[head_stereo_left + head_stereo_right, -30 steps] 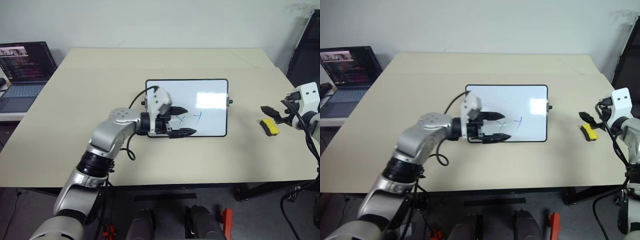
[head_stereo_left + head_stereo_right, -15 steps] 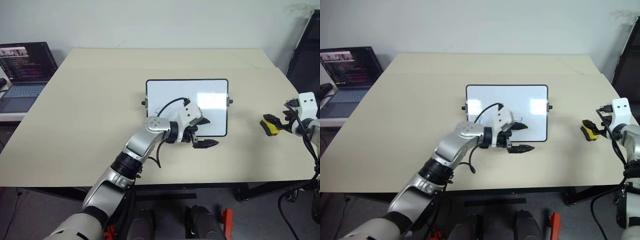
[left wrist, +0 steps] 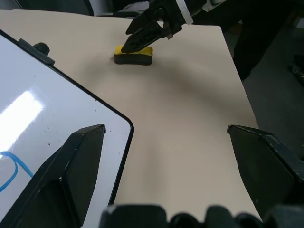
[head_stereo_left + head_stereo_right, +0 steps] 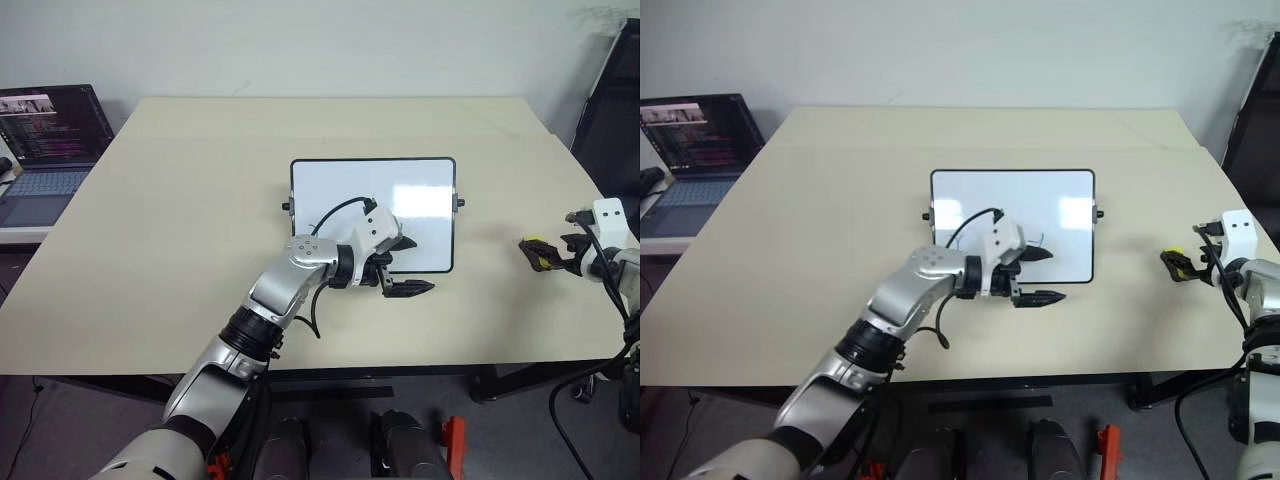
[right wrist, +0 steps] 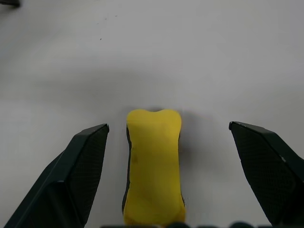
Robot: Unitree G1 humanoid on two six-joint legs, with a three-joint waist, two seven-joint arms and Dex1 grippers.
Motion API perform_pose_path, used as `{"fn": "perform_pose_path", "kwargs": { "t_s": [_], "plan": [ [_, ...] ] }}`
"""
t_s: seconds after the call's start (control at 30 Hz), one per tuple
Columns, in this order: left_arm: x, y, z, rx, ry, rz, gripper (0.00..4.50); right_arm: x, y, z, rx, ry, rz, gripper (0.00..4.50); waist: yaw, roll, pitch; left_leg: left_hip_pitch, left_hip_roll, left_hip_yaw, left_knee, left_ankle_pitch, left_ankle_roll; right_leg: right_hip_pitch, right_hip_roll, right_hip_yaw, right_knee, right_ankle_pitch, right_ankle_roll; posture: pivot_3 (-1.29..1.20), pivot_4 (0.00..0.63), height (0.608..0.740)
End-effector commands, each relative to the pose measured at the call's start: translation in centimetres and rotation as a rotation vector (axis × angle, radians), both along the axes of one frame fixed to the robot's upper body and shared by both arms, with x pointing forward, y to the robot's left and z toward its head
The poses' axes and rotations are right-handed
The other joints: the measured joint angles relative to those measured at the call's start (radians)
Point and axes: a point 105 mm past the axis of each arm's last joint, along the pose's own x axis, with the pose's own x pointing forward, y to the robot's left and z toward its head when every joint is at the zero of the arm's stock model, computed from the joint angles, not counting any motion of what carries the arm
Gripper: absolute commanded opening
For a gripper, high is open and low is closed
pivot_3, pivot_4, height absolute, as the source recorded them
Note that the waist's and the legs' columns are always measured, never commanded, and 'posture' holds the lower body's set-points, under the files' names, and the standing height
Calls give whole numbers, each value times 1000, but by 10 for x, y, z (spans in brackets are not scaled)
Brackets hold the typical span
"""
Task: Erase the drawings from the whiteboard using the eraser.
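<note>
The whiteboard [image 4: 340, 185] lies flat in the middle of the table. My left gripper [image 4: 410, 266] hovers open over its near right corner, one finger above the board and one past its edge. It hides most of the drawings; one blue stroke [image 3: 13, 167] shows in the left wrist view. The yellow eraser [image 5: 154, 164] lies on the table to the right of the board. My right gripper [image 5: 167, 126] is open and straddles it, a finger [image 5: 78, 173] on each side with a gap to the eraser. The left wrist view also catches the eraser [image 3: 134, 54] under the right gripper [image 3: 142, 40].
An open laptop [image 4: 50, 140] sits on a side desk at the far left. A dark frame [image 4: 610, 100] stands beyond the table's right edge. The beige table [image 4: 200, 180] has bare room around the board.
My left gripper has swung right and down from the board's left part to its near right corner. My right gripper has sunk until its fingers flank the eraser.
</note>
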Motion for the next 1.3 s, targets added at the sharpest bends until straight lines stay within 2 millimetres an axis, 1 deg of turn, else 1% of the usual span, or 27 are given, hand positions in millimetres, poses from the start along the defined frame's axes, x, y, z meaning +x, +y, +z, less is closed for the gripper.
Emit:
{"fn": "perform_pose_path", "kwargs": {
  "t_s": [0.03,0.2,0.23,0.27,0.33,0.53,0.57,0.73,0.8,0.9,0.97,1.13,1.23,1.3],
  "plan": [
    [-2,0,11,-26,-44,2,4500,2,-1,8,-3,-31,9,4458,0,0,0,0,0,0,0,0,0,0,0,0,0,0,0,0,150,740],
    [-2,2,9,-18,-48,10,4500,0,-4,2,16,-15,-8,4458,0,0,0,0,0,0,0,0,0,0,0,0,0,0,0,0,150,740],
    [-1,3,8,-14,-48,13,4500,0,-3,0,17,-13,-7,4086,0,0,0,0,0,0,0,0,0,0,0,0,0,0,0,0,150,740],
    [-1,4,8,-11,-48,15,4500,0,-3,0,18,-11,-6,3875,-1,0,0,0,0,0,0,0,0,0,0,0,0,0,0,0,150,740],
    [-1,5,7,-10,-48,18,4500,0,-3,-2,22,-14,-10,3245,-2,0,0,0,0,0,0,0,0,0,0,0,0,0,0,0,150,740],
    [-2,5,6,-8,-47,17,4500,0,-1,-4,31,-14,-4,1140,-2,0,0,0,0,0,1,0,0,0,0,0,0,0,0,0,150,740],
    [-2,6,6,-8,-48,17,4500,0,0,-5,31,-12,-2,1046,-2,0,0,0,0,0,1,0,0,0,0,0,0,0,0,0,150,740],
    [-1,8,6,-3,-50,26,4500,1,4,-2,22,-28,25,1039,-3,0,0,0,0,0,1,0,0,0,0,0,0,0,0,0,150,740],
    [1,12,7,0,-55,38,4500,3,8,6,13,-51,52,1039,-4,0,0,0,0,0,1,0,0,0,0,0,0,0,0,0,150,740],
    [6,22,11,2,-67,71,4500,6,16,25,5,-104,95,1039,-6,0,0,0,0,0,1,0,0,0,0,0,1,0,0,0,150,740],
    [9,32,16,-16,-64,90,4500,6,22,38,-8,-142,128,1039,-7,0,0,0,0,0,1,0,0,0,0,0,1,0,0,0,150,740],
    [8,79,32,-6,-88,143,4500,0,39,66,-69,-212,206,1038,-7,0,0,0,0,-1,0,0,0,0,0,0,1,0,0,0,150,740],
    [0,103,42,-3,-103,160,4500,-1,49,82,-49,-266,226,1037,-6,0,0,0,1,-1,1,0,0,0,0,0,1,0,0,0,150,740],
    [-7,114,44,31,-121,153,4500,-2,58,92,-43,-301,254,1036,-4,0,0,0,1,-1,1,0,0,0,0,0,1,0,0,0,150,740]
  ]
}}
